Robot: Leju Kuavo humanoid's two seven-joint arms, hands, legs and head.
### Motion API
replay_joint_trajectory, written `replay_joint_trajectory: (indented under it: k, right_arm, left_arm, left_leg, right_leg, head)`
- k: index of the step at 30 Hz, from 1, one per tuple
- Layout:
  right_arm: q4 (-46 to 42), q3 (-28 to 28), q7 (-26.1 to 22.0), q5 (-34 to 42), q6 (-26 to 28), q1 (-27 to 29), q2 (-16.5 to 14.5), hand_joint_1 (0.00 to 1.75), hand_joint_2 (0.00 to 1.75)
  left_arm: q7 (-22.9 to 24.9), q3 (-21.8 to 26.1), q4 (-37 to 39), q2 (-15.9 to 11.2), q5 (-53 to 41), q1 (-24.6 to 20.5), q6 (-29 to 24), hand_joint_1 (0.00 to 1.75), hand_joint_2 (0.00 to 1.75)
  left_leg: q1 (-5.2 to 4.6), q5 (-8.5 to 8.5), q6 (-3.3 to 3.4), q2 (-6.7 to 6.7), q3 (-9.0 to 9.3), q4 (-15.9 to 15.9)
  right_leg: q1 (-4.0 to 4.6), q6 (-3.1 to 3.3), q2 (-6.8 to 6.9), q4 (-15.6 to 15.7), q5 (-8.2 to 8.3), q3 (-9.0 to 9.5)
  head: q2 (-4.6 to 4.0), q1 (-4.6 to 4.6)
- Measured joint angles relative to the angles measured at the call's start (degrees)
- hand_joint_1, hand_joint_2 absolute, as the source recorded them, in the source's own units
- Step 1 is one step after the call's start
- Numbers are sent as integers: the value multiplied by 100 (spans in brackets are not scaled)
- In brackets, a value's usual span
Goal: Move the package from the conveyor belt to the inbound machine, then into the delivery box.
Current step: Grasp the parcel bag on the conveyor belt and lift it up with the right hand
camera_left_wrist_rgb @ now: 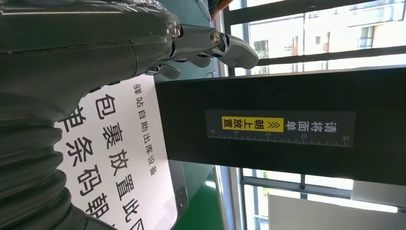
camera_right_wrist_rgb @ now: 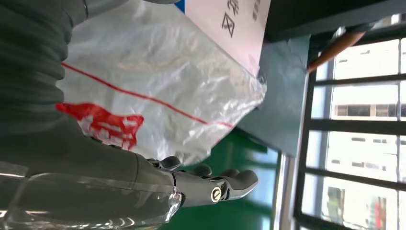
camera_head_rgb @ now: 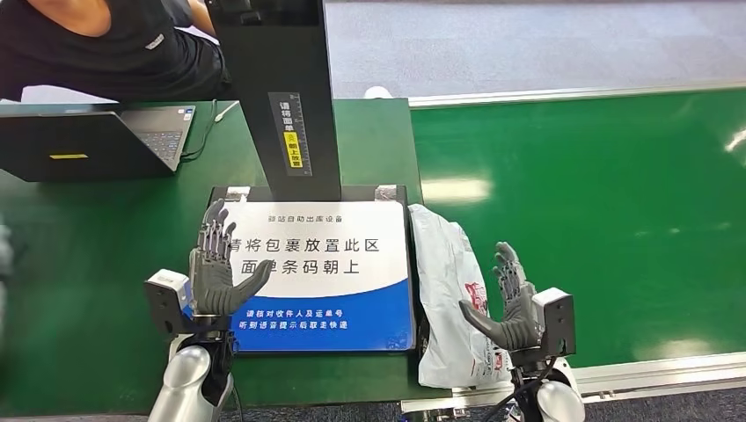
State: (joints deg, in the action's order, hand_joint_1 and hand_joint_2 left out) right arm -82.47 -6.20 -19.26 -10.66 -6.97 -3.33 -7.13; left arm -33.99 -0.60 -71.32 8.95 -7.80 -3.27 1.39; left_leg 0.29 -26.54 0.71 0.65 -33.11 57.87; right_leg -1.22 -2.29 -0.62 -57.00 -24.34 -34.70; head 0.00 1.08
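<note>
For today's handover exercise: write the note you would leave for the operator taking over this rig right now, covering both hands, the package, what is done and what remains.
Left hand: open, above the inbound machine's sign plate, holding nothing.
Right hand: open, fingers spread, beside the package, not gripping it.
Package: white plastic bag lying at the conveyor belt's edge, against the plate's side.
Done: nothing placed yet.
Left: grasp package, put it on the plate, then into the delivery box.

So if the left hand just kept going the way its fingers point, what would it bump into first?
Probably the black upright column of the inbound machine: the left hand hangs open over the white-and-blue printed platform, fingers aimed toward that post. Depth is uncertain.
</note>
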Motion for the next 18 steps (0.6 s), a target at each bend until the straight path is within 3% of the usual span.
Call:
replay_joint_trajectory:
  k: [2,6,12,18]
  right_arm:
    - [-176,103,-16,-292,263,22,-32,0,175]
    - [-268,463,192,-535,294,17,-68,0,175]
    - [430,1086,1492,-2008,1040,-487,-81,0,175]
    - [1318,1283,1994,-2392,892,-1042,-63,0,175]
  left_arm:
    - [10,1,-7,2,-16,-4,5,0,175]
    - [16,1,-6,29,-56,-23,20,0,175]
    - [33,-16,-4,70,-87,-75,36,0,175]
    - [97,-51,32,83,-105,-204,78,0,175]
  left_leg:
    - [0,0,0,0,0,0]
    - [1,0,0,1,-1,-1]
    - [0,4,-3,5,-1,0]
    - [0,6,-2,4,-2,1]
  right_leg:
    - [0,0,0,-1,0,-1]
    - [1,1,-1,-3,0,-2]
    - [0,2,-6,-6,2,-7]
    - [0,0,-5,-6,6,-7]
  head:
    - [0,-1]
    - [0,-1]
    - [0,-1]
    - [0,-2]
